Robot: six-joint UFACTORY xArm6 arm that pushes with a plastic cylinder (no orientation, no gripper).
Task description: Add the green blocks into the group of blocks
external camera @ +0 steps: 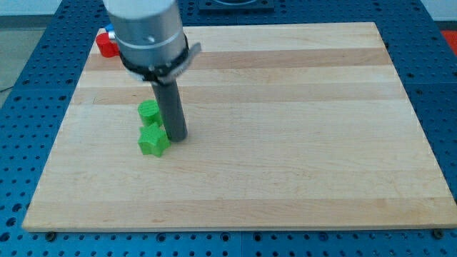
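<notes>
Two green blocks lie on the left part of the wooden board. The upper one looks rounded; the lower one is star-shaped. My tip stands just to the right of the green star, touching or nearly touching it, and below-right of the upper green block. A red block sits at the board's top left corner, with a bit of a blue block showing just above it; the arm's body hides whatever lies to their right.
The grey arm body fills the top left of the view. A blue perforated table surface surrounds the board on all sides.
</notes>
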